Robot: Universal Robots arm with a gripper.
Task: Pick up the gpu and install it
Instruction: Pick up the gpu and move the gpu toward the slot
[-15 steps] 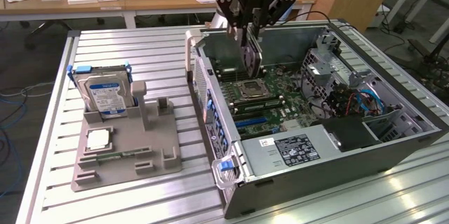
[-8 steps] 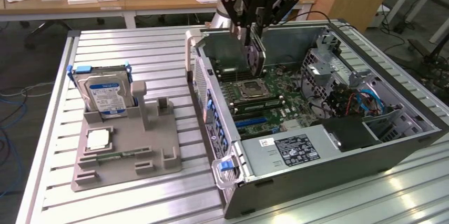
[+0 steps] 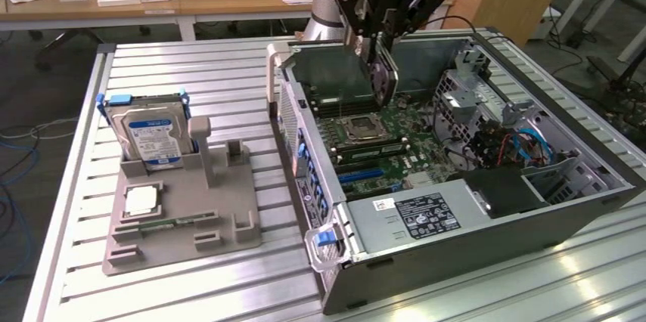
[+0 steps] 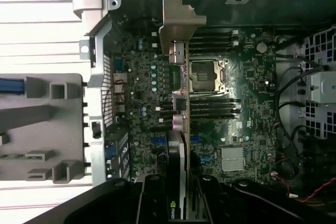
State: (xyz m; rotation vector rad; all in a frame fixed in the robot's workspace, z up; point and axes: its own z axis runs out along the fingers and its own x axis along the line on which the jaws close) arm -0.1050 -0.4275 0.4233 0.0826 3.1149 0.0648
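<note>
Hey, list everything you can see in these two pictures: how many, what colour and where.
table: one, silver, slatted, under everything
holder tray: one, grey, on the table, exterior view's left
hard drive: one, silver with blue-white label, upright at the holder tray's back
square chip: one, silver, flat on the holder tray
memory stick: one, green, flat on the holder tray
computer case: one, grey, open, exterior view's right
motherboard: one, dark green, inside the computer case
power supply: one, silver, black label, at the case's near end
gpu: one, black with silver bracket, on edge above the motherboard
gripper: one, black, shut on the gpu
</note>
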